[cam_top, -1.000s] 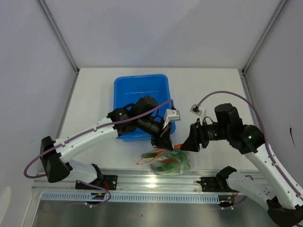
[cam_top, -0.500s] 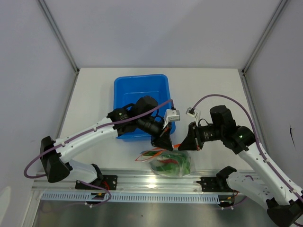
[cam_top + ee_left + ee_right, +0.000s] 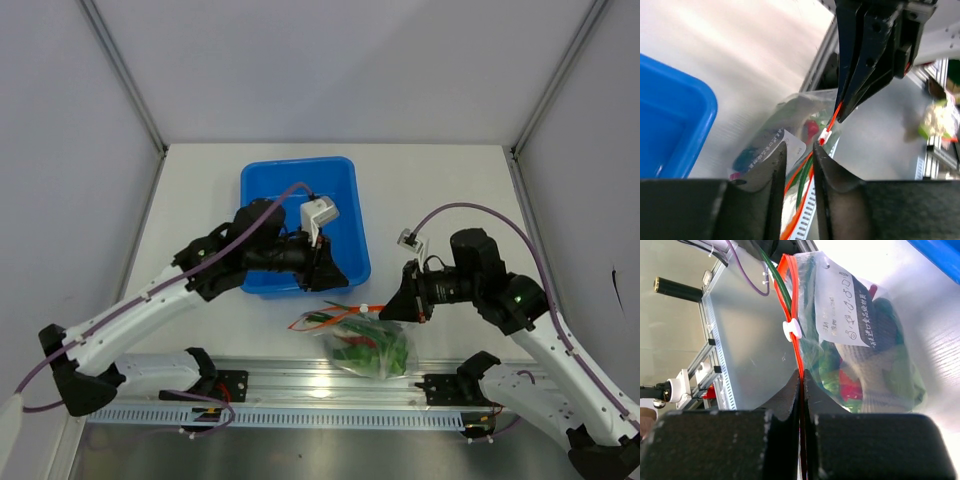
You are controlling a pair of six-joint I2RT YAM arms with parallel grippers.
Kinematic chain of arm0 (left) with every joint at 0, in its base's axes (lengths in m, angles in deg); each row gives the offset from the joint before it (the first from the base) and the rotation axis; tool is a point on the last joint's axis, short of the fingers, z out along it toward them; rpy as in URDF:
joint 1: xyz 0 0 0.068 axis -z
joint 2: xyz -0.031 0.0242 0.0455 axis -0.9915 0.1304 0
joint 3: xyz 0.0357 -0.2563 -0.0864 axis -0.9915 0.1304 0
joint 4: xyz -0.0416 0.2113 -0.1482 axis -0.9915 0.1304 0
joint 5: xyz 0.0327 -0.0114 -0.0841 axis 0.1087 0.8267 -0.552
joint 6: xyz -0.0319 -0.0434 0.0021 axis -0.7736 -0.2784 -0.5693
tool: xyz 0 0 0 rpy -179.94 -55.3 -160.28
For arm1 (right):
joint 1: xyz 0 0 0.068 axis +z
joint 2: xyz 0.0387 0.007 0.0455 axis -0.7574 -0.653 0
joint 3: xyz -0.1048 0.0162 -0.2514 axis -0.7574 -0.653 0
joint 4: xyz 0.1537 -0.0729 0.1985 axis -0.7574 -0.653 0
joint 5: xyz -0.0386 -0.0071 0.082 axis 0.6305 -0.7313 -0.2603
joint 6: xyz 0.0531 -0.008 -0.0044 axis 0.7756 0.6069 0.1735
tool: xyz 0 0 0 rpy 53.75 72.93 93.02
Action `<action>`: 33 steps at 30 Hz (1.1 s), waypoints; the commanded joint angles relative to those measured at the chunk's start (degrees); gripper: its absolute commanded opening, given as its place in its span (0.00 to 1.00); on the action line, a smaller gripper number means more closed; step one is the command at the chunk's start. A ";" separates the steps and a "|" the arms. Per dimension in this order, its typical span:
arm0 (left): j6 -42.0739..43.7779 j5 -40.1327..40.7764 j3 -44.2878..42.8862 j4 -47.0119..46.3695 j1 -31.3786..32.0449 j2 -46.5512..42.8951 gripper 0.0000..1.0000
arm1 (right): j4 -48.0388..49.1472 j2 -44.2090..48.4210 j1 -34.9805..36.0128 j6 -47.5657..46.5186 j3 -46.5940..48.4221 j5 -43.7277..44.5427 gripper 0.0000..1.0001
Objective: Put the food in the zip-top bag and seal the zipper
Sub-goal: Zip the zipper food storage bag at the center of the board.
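Observation:
The zip-top bag (image 3: 368,345) hangs from my right gripper near the table's front edge, with the food (image 3: 386,346) inside it: green pieces, a red one (image 3: 850,388) and a whitish one (image 3: 875,371). Its orange zipper (image 3: 330,314) runs left from my right gripper (image 3: 389,310), which is shut on the strip's right end. The right wrist view shows the strip pinched between the jaws of the right gripper (image 3: 801,373), with the white slider (image 3: 792,329) farther along. My left gripper (image 3: 334,279) hangs by the bin's near right corner, apart from the bag. The left gripper (image 3: 799,148) is open and holds nothing.
A blue bin (image 3: 300,190) stands behind the bag, its corner (image 3: 670,130) to the left in the left wrist view. The metal rail (image 3: 300,385) with the arm bases runs just in front of the bag. A white label (image 3: 850,315) is stuck on the bag.
My left gripper opened, let go of the bag's mouth and drew back left toward the bin. My right gripper closed on the zipper strip and shifted slightly.

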 commanded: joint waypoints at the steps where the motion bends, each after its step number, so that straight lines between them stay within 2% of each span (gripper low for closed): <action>1: -7.93 9.57 2.00 -1.97 -0.09 -5.27 0.27 | 2.59 0.74 0.45 -0.48 0.05 -0.43 0.00; 3: -6.97 10.89 3.06 -1.36 -0.09 -6.07 0.26 | 3.03 0.74 0.63 -0.22 0.05 -0.96 0.00; 7: -5.29 4.86 4.91 -2.49 -0.09 -6.07 0.42 | 3.39 0.39 0.89 -0.22 0.23 -1.05 0.00; 10: -5.64 3.43 8.76 -6.01 -0.09 -7.74 0.45 | 3.30 0.39 1.07 -0.13 0.23 -0.87 0.00; 21: -6.78 3.60 14.14 -8.04 -0.09 -11.96 0.28 | 3.39 0.83 1.24 0.22 -0.04 -0.70 0.00; 33: -7.75 1.67 14.67 -9.62 0.00 -13.28 0.25 | 3.56 0.21 1.33 -0.04 -0.65 -0.87 0.00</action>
